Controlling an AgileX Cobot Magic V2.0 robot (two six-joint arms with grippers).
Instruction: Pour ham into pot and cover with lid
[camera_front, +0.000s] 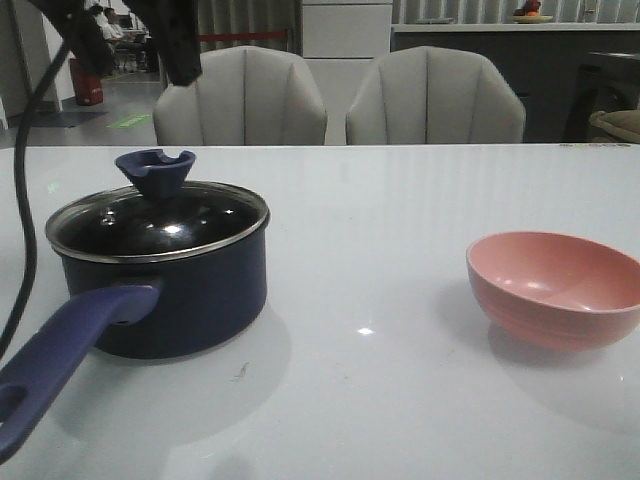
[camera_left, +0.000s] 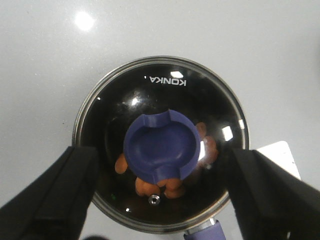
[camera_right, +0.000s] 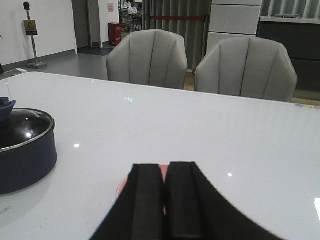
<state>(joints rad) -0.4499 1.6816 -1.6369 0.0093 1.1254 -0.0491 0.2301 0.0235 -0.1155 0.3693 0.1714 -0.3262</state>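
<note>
The navy pot (camera_front: 175, 295) stands on the left of the white table, its purple-blue handle (camera_front: 60, 350) pointing to the front. The glass lid (camera_front: 160, 225) sits on the pot, with its blue notched knob (camera_front: 155, 170) on top. In the left wrist view, orange-pink ham pieces (camera_left: 172, 189) show through the lid (camera_left: 160, 85), inside the pot. My left gripper (camera_left: 161, 151) is open and empty, straight above the knob (camera_left: 162, 147), fingers wide to either side. My right gripper (camera_right: 166, 167) is shut and empty, in front of the pink bowl (camera_right: 122, 190). The pot (camera_right: 22, 160) shows at the left of the right wrist view.
The empty pink bowl (camera_front: 555, 285) stands on the right of the table. Two grey chairs (camera_front: 240, 100) (camera_front: 435, 100) stand behind the table's far edge. A black cable (camera_front: 25, 230) hangs at the far left. A white card (camera_left: 280, 155) lies next to the pot.
</note>
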